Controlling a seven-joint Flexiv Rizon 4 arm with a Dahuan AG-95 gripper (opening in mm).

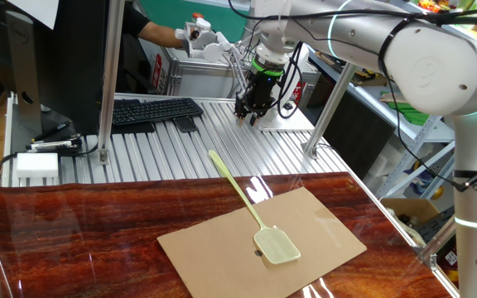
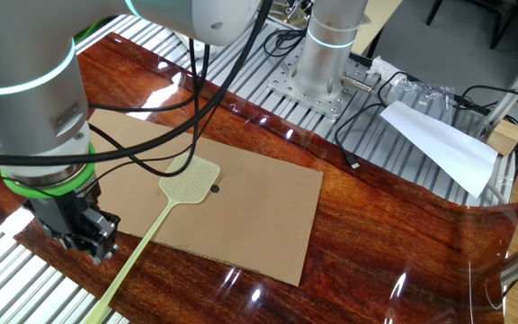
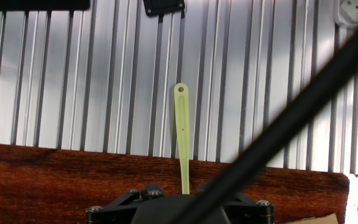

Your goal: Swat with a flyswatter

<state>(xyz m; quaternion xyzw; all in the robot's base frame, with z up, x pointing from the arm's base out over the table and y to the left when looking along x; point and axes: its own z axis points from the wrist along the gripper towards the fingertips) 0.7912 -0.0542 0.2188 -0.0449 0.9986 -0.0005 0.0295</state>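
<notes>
Hand view first: the flyswatter [image 3: 181, 134] handle runs up the middle of the picture, its tip with a small hanging hole lying on the ribbed metal table [image 3: 61, 87]. Its lower part crosses onto the red-brown wood board [image 3: 55, 180] and passes under the gripper [image 3: 179, 202] body at the bottom edge. The fingertips are out of sight here. A dark blurred bar crosses diagonally to the right of the handle.

One fixed view, left to right, taking the flyswatter [image 1: 251, 209] as reference: a black keyboard [image 1: 151, 110] lies well up and to the left of the handle tip. The handle slants down to the right from the ribbed table [image 1: 139, 153] onto the wood board [image 1: 81, 232]. The mesh head rests flat on a tan cardboard sheet [image 1: 321, 223], with a small dark object touching its left edge. The gripper [image 1: 249, 112] hangs pointing down, above and behind the handle tip, holding nothing.

Other fixed view: the gripper [image 2: 84, 229] stands just left of the flyswatter [image 2: 183, 184] handle, apart from it. The head lies on the cardboard sheet [image 2: 268, 198], the dark object at its right edge. White paper [image 2: 439, 144] lies far right.

Whether the jaws stand apart or together, I cannot tell
</notes>
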